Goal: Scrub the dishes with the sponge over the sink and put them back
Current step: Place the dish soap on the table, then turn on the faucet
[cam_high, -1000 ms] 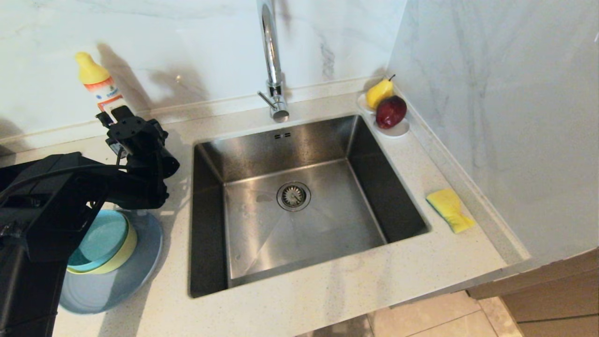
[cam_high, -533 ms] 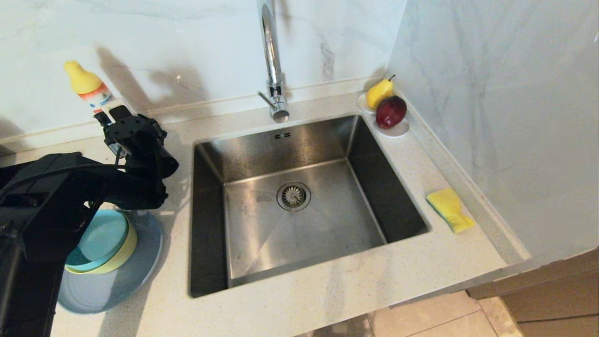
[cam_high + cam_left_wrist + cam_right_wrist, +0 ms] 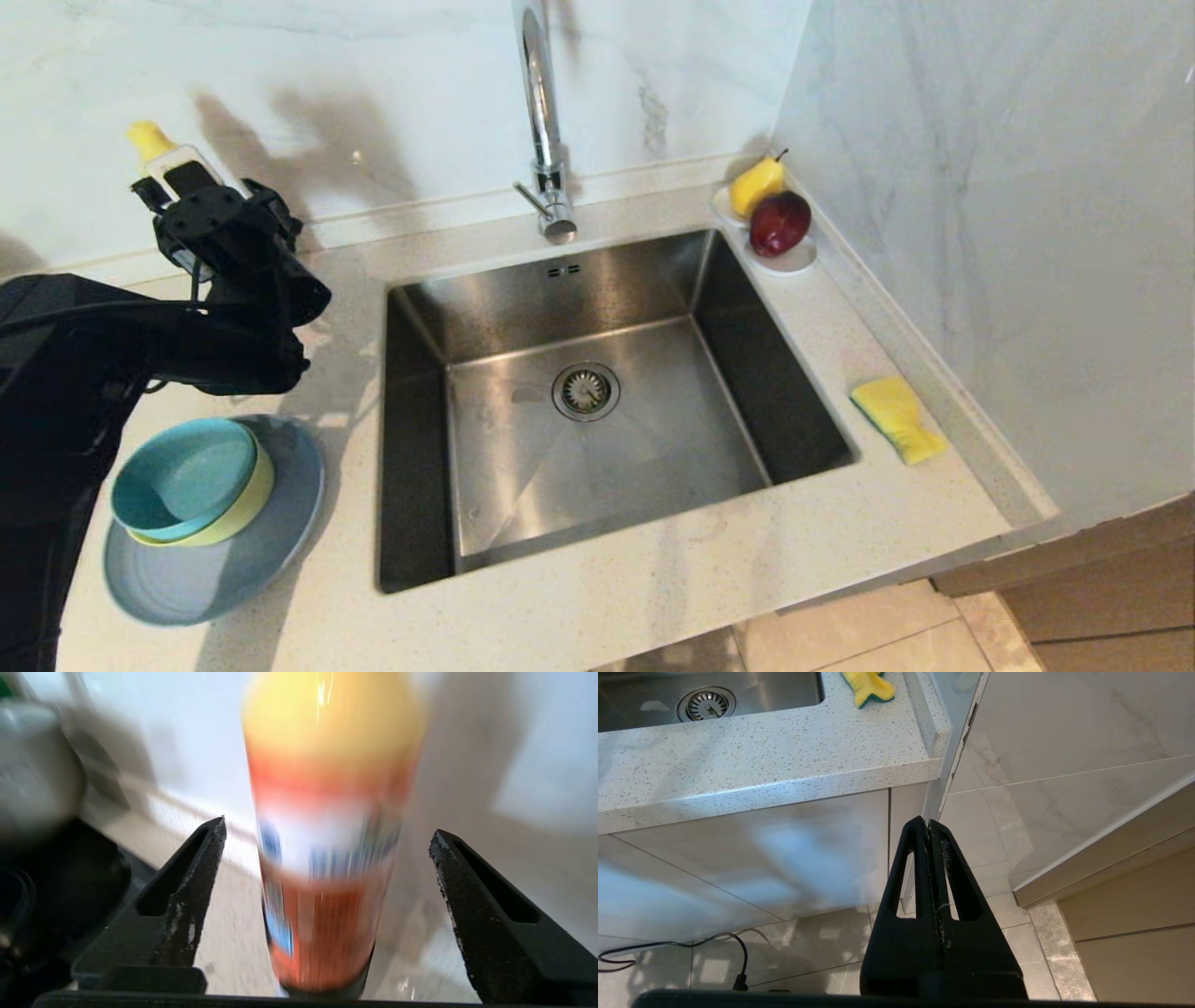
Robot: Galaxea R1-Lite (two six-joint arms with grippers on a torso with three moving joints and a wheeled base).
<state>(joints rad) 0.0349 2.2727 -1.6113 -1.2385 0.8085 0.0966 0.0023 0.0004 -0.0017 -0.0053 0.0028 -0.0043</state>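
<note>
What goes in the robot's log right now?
left gripper: open around soap bottle | right gripper: shut, parked | dishes: stacked | sponge: untouched

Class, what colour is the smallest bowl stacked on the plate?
Teal-blue; the smallest bowl shows best in the head view.

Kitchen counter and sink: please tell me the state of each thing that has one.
Dishes: stacked on the counter.
Sponge: lying on the counter, untouched.
Sink: empty, tap not running.
Left gripper: open around the bottle.
Right gripper: shut, higher than the counter.
</note>
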